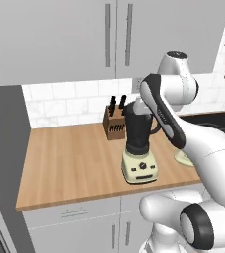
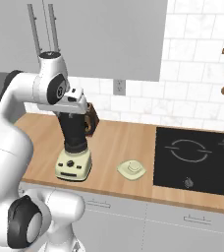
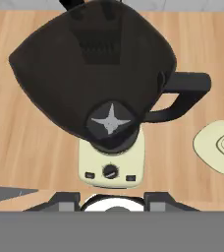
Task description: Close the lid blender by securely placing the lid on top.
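The blender [image 3: 111,123] is standing open on the wooden counter [image 1: 65,163], blades showing. The lid [image 2: 131,169] is lying on the counter beside it, untouched. The gripper [image 3: 111,199] is hovering above the jar, jaws open and empty. Picking and placing are remaining.

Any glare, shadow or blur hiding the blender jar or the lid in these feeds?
Hand view: no glare; the open blender jar is dark but its blade reads clearly; the lid is sharp, cut by the frame edge. Right base view: flat, even light, lid plain on the counter. Left base view: the arm covers most of the lid.
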Robot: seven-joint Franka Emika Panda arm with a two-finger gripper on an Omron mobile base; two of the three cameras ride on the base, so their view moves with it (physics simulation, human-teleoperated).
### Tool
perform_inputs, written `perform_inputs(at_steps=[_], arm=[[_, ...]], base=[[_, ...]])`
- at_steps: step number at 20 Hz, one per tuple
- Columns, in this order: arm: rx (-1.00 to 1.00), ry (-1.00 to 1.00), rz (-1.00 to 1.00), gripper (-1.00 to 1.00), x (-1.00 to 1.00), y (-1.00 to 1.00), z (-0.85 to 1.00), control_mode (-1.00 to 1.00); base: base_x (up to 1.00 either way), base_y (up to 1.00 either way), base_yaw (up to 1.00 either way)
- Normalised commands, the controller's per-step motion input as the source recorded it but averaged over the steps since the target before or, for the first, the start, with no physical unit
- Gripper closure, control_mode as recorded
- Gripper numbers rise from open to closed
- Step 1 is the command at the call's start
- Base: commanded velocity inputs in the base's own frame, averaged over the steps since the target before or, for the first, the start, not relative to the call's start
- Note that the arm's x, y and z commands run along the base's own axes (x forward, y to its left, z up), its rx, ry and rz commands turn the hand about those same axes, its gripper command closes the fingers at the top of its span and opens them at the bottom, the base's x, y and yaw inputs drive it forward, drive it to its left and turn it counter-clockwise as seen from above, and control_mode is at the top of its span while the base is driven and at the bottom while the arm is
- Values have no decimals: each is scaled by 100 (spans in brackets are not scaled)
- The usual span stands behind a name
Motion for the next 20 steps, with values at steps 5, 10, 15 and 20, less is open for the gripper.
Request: perform_inputs(at_steps=[5, 10, 15, 20], arm=[[8, -23, 0, -100, -16, -50, -12, -100], [20, -24, 0, -100, -14, -100, -27, -100], [10, -4, 0, -100, 5, -98, -49, -100], [0, 0, 11, -100, 6, -100, -88, -100]], base=[[0, 0, 0], [0, 0, 0], [0, 0, 0], [0, 0, 0]])
